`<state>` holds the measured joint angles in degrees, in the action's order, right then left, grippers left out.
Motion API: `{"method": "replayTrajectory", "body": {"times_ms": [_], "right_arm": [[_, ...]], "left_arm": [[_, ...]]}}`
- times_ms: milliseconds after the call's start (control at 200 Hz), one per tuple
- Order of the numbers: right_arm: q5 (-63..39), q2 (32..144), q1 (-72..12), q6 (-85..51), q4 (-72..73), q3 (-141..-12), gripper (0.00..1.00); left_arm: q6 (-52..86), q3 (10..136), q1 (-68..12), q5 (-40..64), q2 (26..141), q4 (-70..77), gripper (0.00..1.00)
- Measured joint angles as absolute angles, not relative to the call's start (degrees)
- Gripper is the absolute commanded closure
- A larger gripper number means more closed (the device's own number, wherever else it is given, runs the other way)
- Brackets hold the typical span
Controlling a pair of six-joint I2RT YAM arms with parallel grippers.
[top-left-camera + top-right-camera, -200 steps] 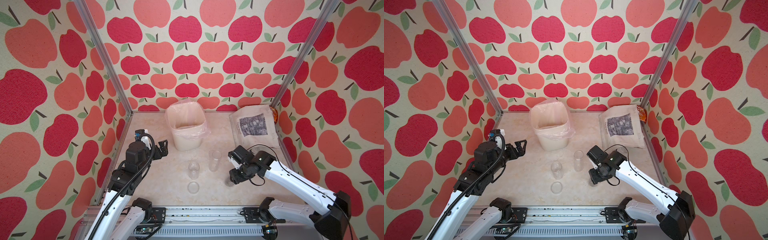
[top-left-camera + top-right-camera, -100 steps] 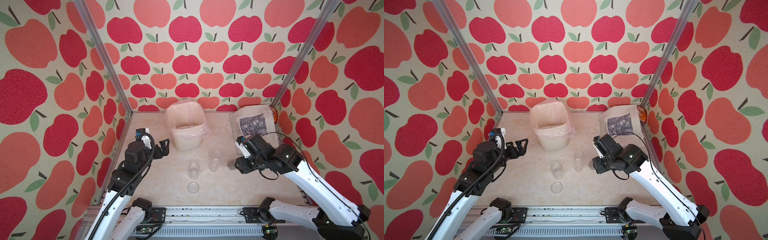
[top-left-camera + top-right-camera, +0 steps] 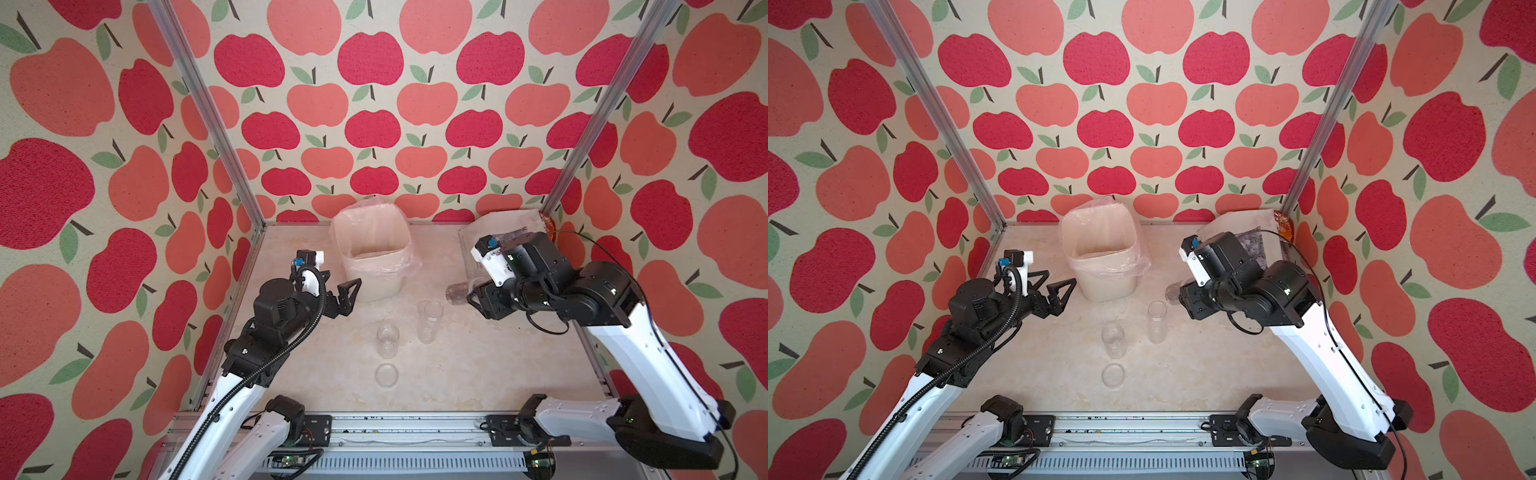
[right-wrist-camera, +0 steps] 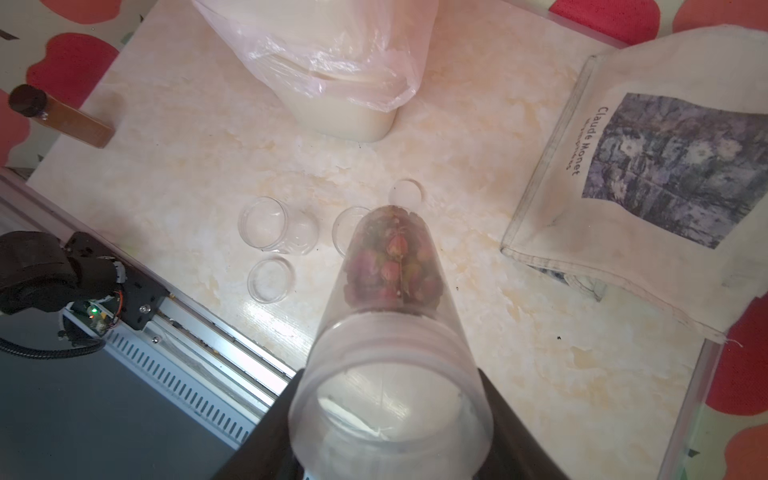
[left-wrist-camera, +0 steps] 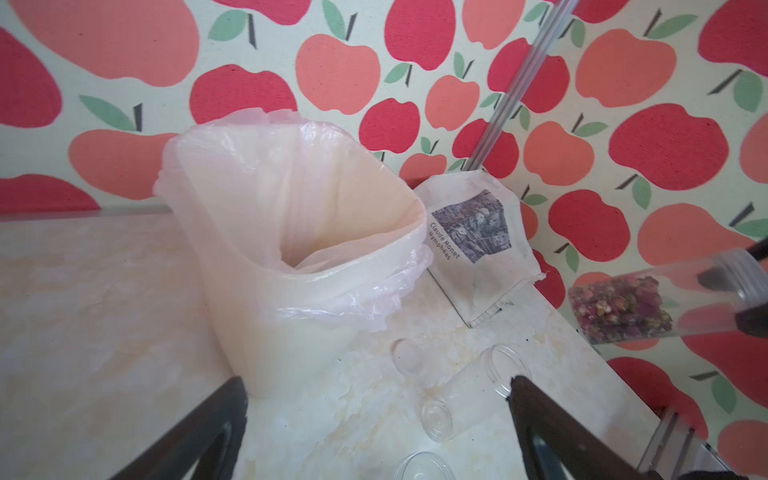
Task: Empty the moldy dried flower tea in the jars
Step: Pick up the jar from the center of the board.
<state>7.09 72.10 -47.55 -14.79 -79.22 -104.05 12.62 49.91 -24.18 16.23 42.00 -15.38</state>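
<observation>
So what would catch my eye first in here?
Probably the apple wallpaper on all three walls. Then the right arm's fingers gripping a clear jar of dried rosebuds, held on its side above the table, right of the lined cream waste bin at the back. Mid-table stand an empty open jar and a second jar.

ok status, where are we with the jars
left gripper open, empty, beside bin. right gripper shut on jar, held sideways off table, tea inside, lid looks on. two empty jars stand in front of bin.
</observation>
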Motion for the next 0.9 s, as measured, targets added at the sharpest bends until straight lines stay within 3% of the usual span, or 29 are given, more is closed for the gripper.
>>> {"method": "replayTrajectory", "body": {"times_ms": [270, 720, 896], "right_arm": [[-4.4, 80.16, -47.55, -13.08, -74.35, -107.92, 0.8], [-18.2, 83.94, -47.62, -13.56, -66.81, -107.87, 0.81], [-20.88, 84.4, -48.01, -14.0, -64.9, -107.22, 0.81]], "left_arm": [[-5.21, 50.54, -35.14, 20.67, 46.87, -11.92, 0.01], [-23.05, 53.1, -40.49, 22.44, 56.18, -11.46, 0.0], [-26.02, 53.1, -41.19, 22.61, 57.12, -11.25, 0.14]]}}
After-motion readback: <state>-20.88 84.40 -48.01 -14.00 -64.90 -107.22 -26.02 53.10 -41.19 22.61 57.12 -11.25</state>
